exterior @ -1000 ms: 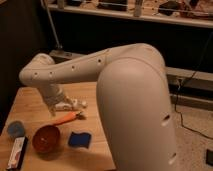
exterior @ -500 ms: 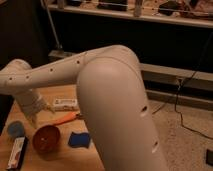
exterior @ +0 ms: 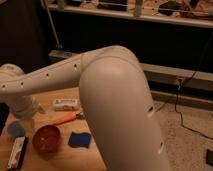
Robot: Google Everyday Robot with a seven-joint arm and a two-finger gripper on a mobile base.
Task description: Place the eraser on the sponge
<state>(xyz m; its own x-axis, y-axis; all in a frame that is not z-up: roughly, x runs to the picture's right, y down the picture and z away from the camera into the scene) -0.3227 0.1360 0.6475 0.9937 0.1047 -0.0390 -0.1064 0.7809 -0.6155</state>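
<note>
The eraser (exterior: pixel 16 152) is a long narrow block lying at the table's front left corner. A dark blue sponge (exterior: pixel 80 140) lies flat to the right of the orange bowl (exterior: pixel 46 138). My arm reaches across the view to the left, and the gripper (exterior: pixel 30 116) hangs over the table's left side. It is just behind the bowl, above and to the right of the eraser. Nothing shows in its grasp.
A light blue round object (exterior: pixel 16 130) sits behind the eraser. A short white box (exterior: pixel 66 104) and an orange stick-like object (exterior: pixel 65 119) lie behind the bowl and sponge. My bulky arm (exterior: pixel 120 110) hides the wooden table's (exterior: pixel 65 157) right part. Floor and cables lie to the right.
My arm has swung left, carrying the gripper from the table's middle to its left side. That uncovered the white box. The eraser, bowl and sponge have not moved.
</note>
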